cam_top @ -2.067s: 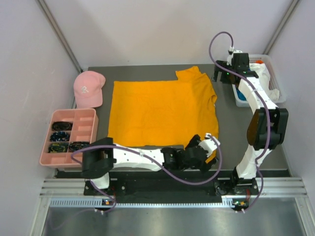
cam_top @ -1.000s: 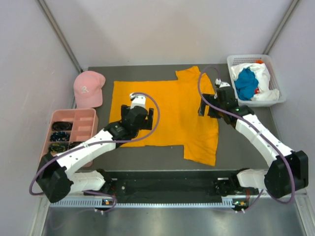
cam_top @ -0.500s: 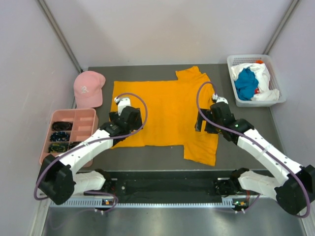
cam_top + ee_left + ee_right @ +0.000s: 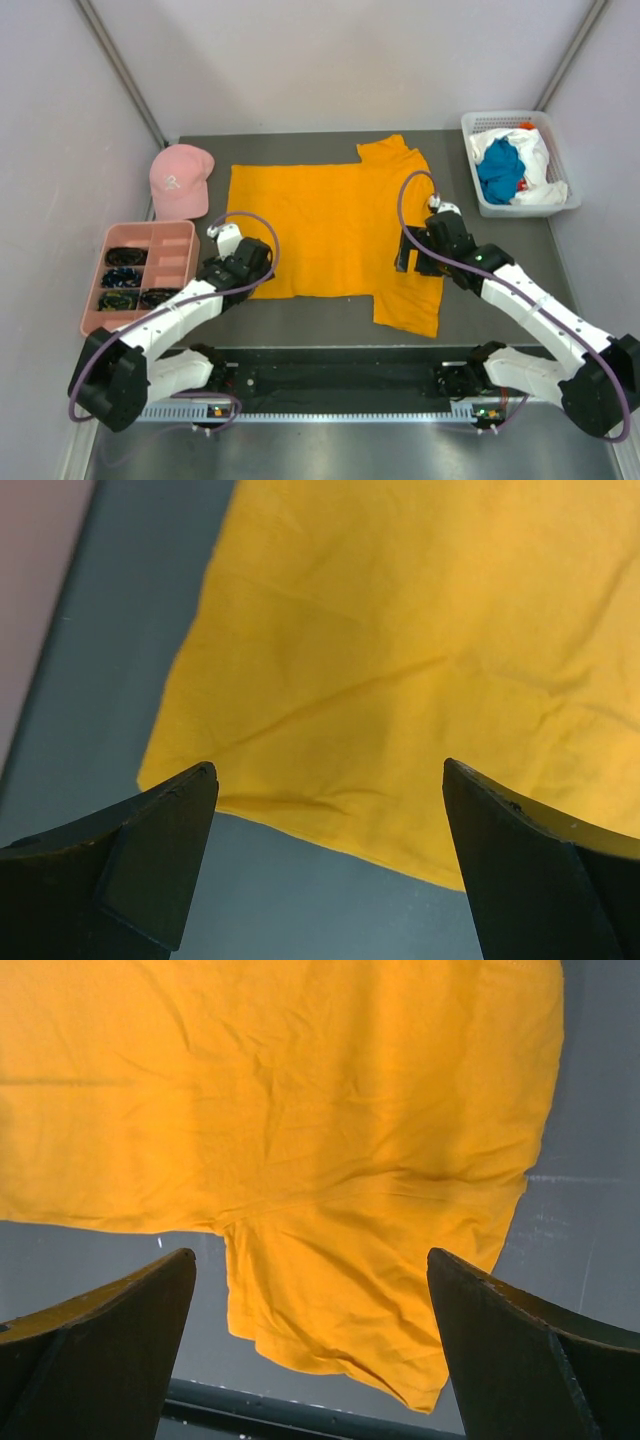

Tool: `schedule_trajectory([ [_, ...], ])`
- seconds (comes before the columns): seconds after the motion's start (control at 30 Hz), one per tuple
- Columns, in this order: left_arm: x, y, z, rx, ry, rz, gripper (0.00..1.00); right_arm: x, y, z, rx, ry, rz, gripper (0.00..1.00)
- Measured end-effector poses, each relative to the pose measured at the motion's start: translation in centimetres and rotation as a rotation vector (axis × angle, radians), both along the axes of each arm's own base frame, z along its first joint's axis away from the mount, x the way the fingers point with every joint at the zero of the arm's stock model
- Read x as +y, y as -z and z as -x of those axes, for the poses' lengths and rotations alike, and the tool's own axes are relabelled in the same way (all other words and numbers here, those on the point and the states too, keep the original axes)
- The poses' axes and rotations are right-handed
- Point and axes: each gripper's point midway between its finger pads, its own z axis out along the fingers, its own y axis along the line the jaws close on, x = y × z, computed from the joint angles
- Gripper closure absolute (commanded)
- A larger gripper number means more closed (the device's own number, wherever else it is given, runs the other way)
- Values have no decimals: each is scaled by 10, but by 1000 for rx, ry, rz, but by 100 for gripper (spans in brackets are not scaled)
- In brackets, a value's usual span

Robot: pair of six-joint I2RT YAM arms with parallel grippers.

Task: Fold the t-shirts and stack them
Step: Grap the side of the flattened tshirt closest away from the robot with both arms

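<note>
Two grippers: left gripper [image 4: 330,780] and right gripper [image 4: 310,1265], jaws wide apart, empty.
Orange t-shirt [image 4: 320,225]: spread flat on table [image 4: 300,315], beneath both.
Basket [image 4: 497,116]: teal t-shirt [image 4: 498,172] and, apparently, white t-shirt [image 4: 537,152] bunched inside.

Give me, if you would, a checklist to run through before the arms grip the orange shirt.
1. Orange shirt spread flat: ok, light wrinkles.
2. Left jaws open over the near hem by its left corner: ok.
3. Right jaws open over the near sleeve: ok.
4. Jaws low enough to pinch cloth: not yet.
5. Pink cap and pink tray apart from the shirt: ok.
</note>
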Motion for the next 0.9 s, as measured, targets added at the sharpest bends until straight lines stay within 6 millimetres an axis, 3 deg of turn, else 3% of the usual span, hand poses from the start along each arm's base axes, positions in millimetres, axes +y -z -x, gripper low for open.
schedule_trajectory([
  [0.2, 22, -6, -3, -25, -85, -22, 1, 7, 4, -2, 11, -30, -10, 1],
  [0.4, 41, 2, -1, 2, -141, -15, 1, 9, 9, -3, 22, -45, -5, 1],
  [0.9, 41, 17, 17, 36, -199, 52, 1, 15, 11, -3, 30, -65, -23, 1],
])
